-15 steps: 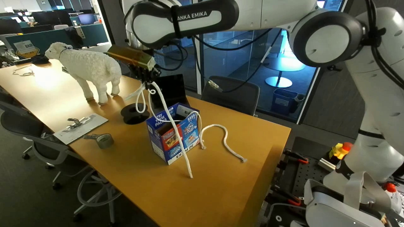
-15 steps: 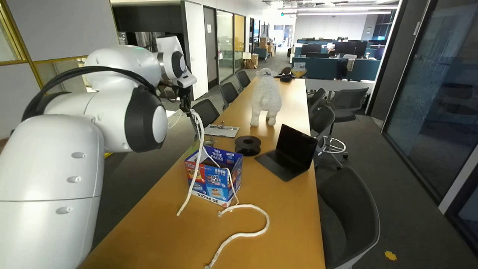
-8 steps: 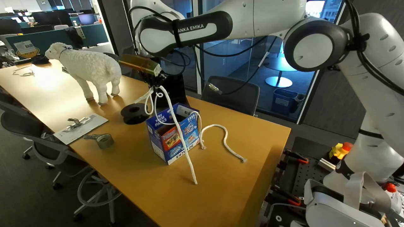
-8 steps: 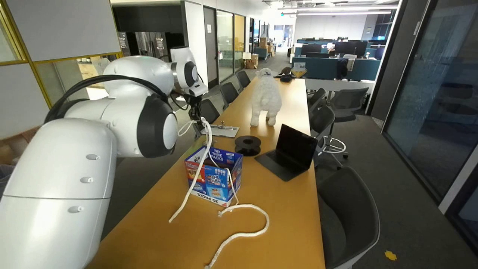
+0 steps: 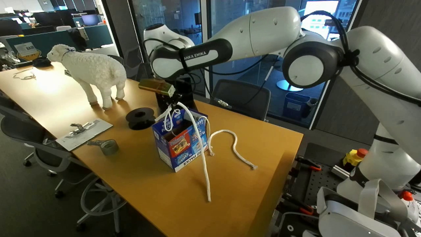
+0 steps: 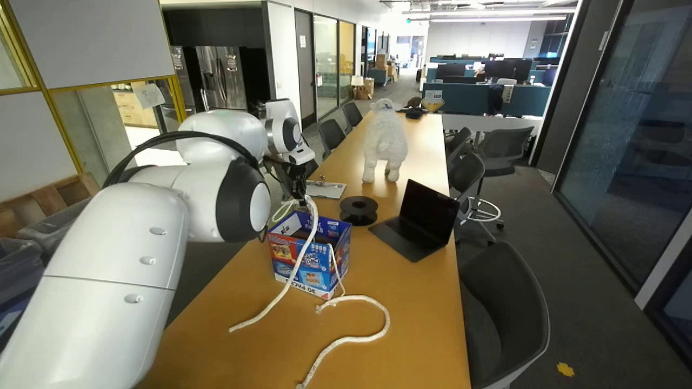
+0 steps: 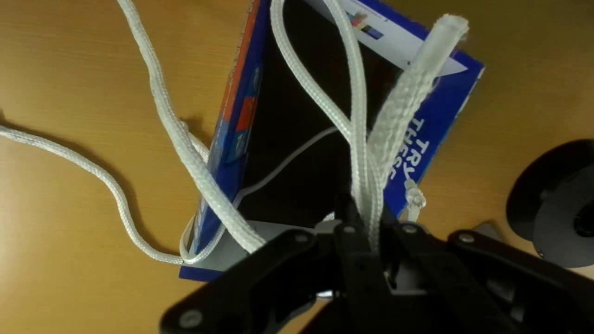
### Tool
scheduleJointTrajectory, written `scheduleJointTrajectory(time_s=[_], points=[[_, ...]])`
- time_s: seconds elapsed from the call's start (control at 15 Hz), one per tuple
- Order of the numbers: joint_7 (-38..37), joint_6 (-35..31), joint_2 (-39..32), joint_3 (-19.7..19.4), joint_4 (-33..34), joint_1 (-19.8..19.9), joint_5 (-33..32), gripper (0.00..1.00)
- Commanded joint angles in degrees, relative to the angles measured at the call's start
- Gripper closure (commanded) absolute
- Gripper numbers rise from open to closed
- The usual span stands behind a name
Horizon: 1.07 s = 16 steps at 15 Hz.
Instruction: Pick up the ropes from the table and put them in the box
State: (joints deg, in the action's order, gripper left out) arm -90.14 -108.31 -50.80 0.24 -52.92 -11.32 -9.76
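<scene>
Tan table (image 6: 421, 335), dark chairs (image 6: 505, 297) both sides; grey floor (image 6: 600, 319); glass wall (image 6: 638, 151).

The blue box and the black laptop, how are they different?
The box is blue with bright printed pictures; the laptop is plain black.
The box is deep, with tall walls; the laptop is two thin flat panels, one tipped up.
Some white ropes cross over the box; none lies on the laptop.
Both stand open on the tan table.
</scene>
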Motion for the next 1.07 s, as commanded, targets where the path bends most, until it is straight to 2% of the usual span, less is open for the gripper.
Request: scheduleJointTrajectory(time_s=[0.0,1.0], points=[[0.9,3.2,-5.6,-2.4,6.7,-1.2,0.9,0.97],[0.7,10.0,-15.8,-5.0,16.2,-1.5,0.5,0.97]])
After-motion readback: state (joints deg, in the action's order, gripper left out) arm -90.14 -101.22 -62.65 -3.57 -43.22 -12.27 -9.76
